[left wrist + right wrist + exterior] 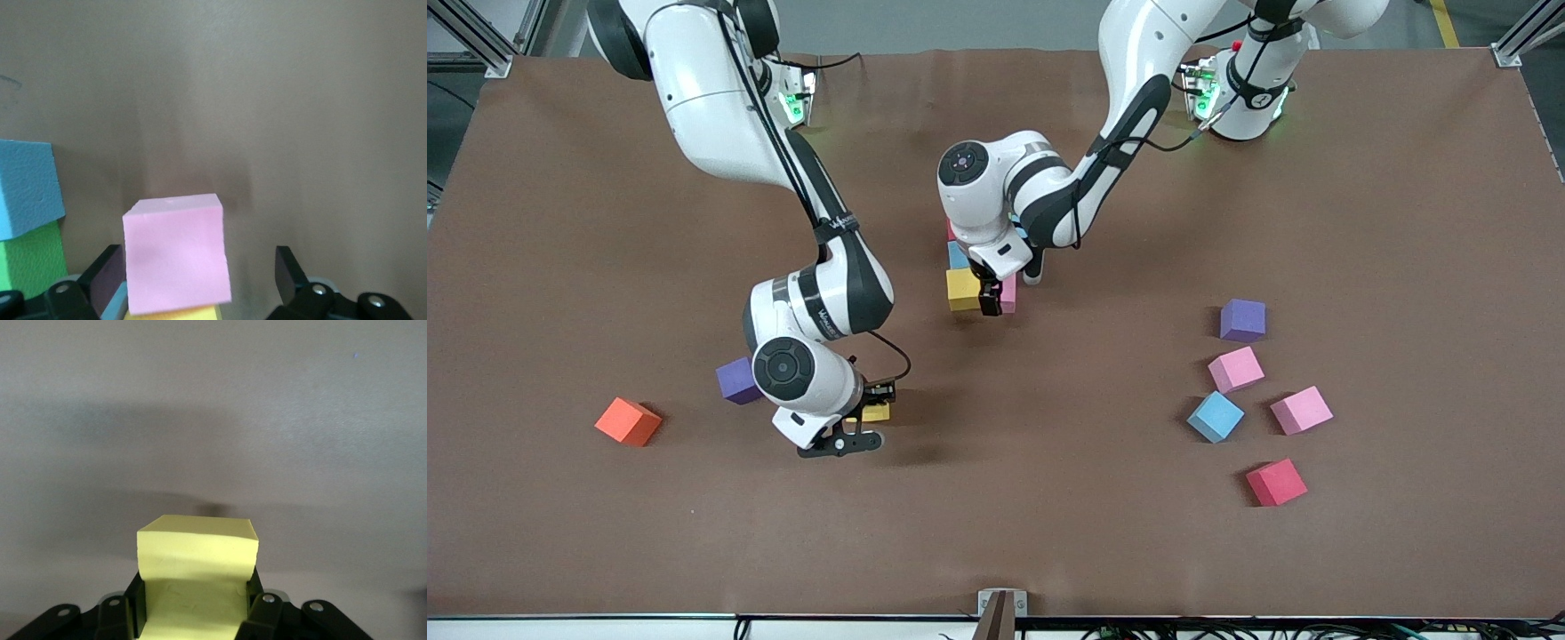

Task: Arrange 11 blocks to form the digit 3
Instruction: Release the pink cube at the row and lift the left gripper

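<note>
the left gripper point(992, 300) sits at the upper middle of the frame, jaws released around a pink block point(177, 252) just set beside a yellow block point(962, 289) in the growing figure. the right gripper point(869, 425), left of centre, is clenched on another yellow block point(197, 577). loose blocks point(1242, 320) wait at the right. to finish well, i judge the left gripper should lift straight up so its fingers point(288, 270) do not nudge the pink block out of line.

pink block point(177, 253) placed beside yellow block point(962, 289); others scattered.
</note>
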